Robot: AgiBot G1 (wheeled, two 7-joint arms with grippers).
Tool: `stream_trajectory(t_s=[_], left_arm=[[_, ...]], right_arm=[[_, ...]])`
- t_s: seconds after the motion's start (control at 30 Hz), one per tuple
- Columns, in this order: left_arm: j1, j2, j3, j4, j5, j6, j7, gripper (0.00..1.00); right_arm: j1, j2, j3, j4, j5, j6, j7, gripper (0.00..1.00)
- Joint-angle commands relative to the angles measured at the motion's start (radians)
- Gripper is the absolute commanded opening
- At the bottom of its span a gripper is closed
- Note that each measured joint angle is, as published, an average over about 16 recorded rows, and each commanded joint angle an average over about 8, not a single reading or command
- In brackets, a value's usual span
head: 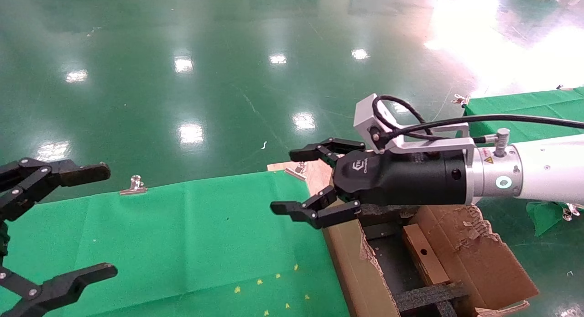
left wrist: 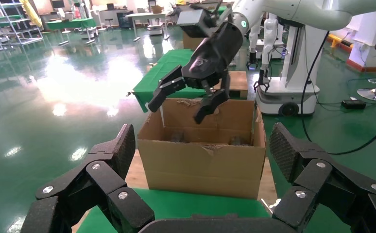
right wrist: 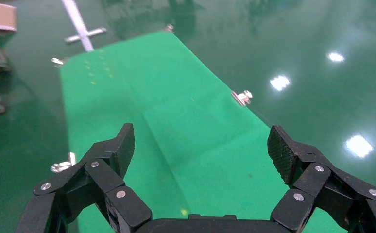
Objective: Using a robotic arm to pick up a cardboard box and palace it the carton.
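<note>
The carton (head: 351, 267) stands at the right end of the green table, with ragged flaps and black foam (head: 429, 295) inside. The small cardboard box (head: 422, 255) with a round hole lies inside it, beside the torn right flap. The robotic arm is my right arm, white with a black wrist. Its gripper (head: 288, 181) is open and empty, above the carton's near-left edge and pointing over the table. The left wrist view shows it (left wrist: 186, 104) above the carton (left wrist: 200, 165). My left gripper (head: 106, 221) is open and empty at the table's far left.
The table's green cloth (head: 182, 235) is held by metal clips (head: 133, 184) and has yellow specks near the front. A second green-covered table (head: 524, 107) stands at the back right. Glossy green floor lies all around. Another robot's base (left wrist: 285, 92) stands behind the carton.
</note>
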Motion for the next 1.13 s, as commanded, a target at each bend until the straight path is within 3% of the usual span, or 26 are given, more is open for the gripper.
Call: stream_trajectory(t_s=[0.03,0.73,1.13], left_arm=[[0.000,0.000,0.000,0.000,0.000,0.000,0.000,1.00],[0.000,0.000,0.000,0.000,0.000,0.000,0.000,1.00],[0.000,0.000,0.000,0.000,0.000,0.000,0.000,1.00]], right_arm=[[-0.018,-0.006,0.027,0.006,0.018,-0.018,-0.020,1.00],[-0.200,-0.066,0.293,0.063,0.199,-0.200,-0.214,1.00],[-0.213,-0.071,0.310,0.067,0.213,-0.212,-0.223,1.00]])
